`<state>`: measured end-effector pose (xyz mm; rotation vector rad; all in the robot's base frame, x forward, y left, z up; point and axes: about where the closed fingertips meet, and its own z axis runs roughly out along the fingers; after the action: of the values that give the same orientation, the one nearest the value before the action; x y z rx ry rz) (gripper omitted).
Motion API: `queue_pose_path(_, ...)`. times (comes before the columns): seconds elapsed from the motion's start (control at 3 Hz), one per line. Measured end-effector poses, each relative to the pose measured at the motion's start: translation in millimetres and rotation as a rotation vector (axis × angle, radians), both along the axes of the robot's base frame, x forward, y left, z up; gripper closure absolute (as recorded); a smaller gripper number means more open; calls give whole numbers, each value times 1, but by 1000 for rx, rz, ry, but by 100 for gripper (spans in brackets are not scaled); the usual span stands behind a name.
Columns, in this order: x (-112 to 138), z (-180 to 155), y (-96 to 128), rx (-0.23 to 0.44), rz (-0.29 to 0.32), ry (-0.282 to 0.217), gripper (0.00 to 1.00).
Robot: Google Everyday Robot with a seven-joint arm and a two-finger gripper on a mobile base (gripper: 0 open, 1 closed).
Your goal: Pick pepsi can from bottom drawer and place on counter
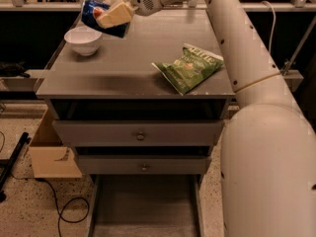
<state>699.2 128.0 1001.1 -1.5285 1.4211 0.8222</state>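
Note:
My gripper (pixel 112 15) hangs over the back left of the counter (pixel 133 63), shut on the blue pepsi can (pixel 91 12). A pale yellow finger (pixel 116 15) lies across the can's front. The can is tilted and hangs well above the counter top, right behind the white bowl (pixel 83 39). The bottom drawer (pixel 143 206) is pulled open at the foot of the cabinet, and what shows of its grey tray holds nothing.
A green chip bag (pixel 190 67) lies on the counter's right front part. My white arm (pixel 266 132) fills the right side. The two upper drawers with knobs (pixel 140 136) are closed. A cardboard box (pixel 49 154) and cables sit on the floor at left.

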Motion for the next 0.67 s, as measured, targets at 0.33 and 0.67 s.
queue_pose_path(0.33,-1,-5,3,-4,4,6,100)
queue_pose_path(0.67,-26,-22,15,23,53,6,100)
